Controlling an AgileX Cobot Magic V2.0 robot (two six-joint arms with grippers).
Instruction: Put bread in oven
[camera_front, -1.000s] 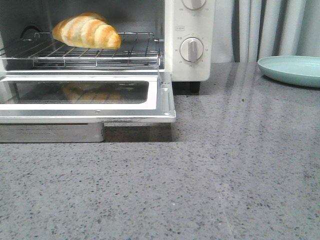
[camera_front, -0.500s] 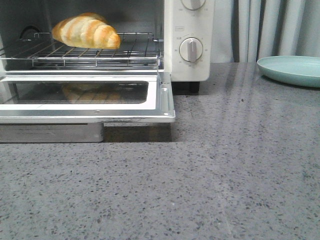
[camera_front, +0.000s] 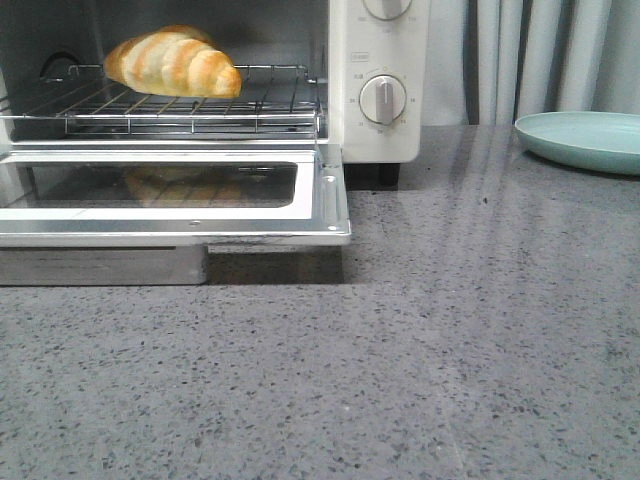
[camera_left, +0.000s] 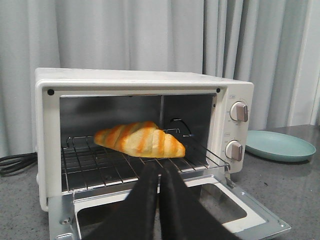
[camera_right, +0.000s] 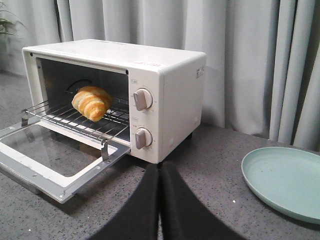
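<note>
The bread (camera_front: 173, 62) lies on the wire rack (camera_front: 160, 105) inside the oven (camera_left: 142, 140), whose glass door (camera_front: 170, 190) hangs open and flat. Both arms are back from it: the left gripper (camera_left: 159, 172) and the right gripper (camera_right: 159, 172) are each clenched on nothing. A teal plate (camera_right: 285, 182) sits well to the right. The placing looks done; what seems left is shutting the door.
</note>
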